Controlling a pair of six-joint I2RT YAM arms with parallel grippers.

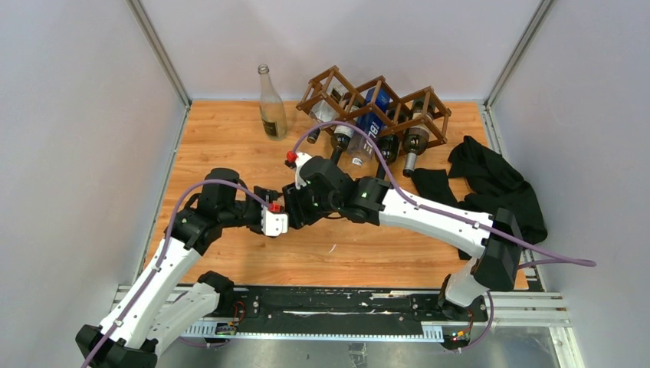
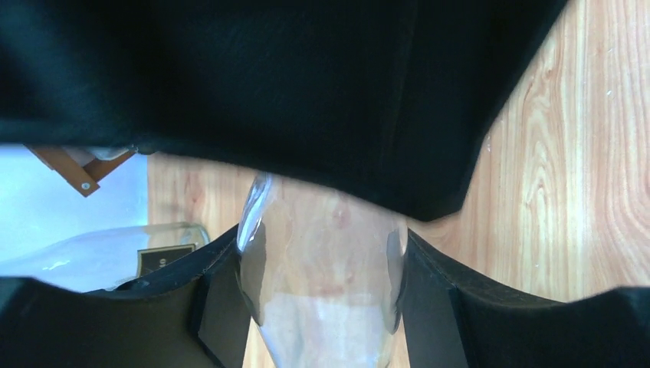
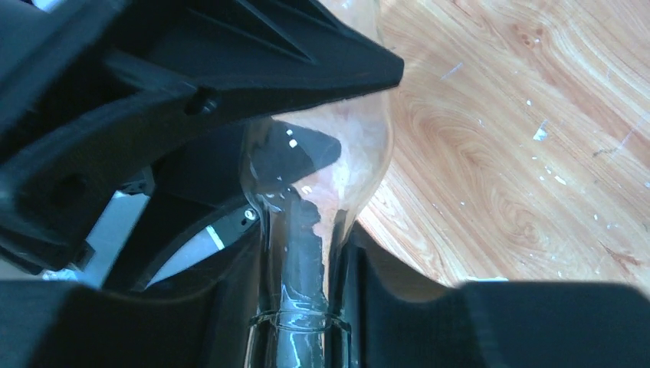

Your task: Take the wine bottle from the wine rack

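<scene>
A clear glass wine bottle hangs over the wooden table between my two grippers, away from the wine rack. In the left wrist view my left gripper has a finger pressed on each side of the bottle's body. My right gripper is shut on the bottle's thin neck. In the top view the two grippers, left and right, meet nose to nose at mid-table and hide the bottle. The dark lattice rack stands at the back with several bottles in its cells.
A tall clear bottle stands upright left of the rack. A black cloth lies crumpled at the right of the table. Grey walls close in the left, back and right sides.
</scene>
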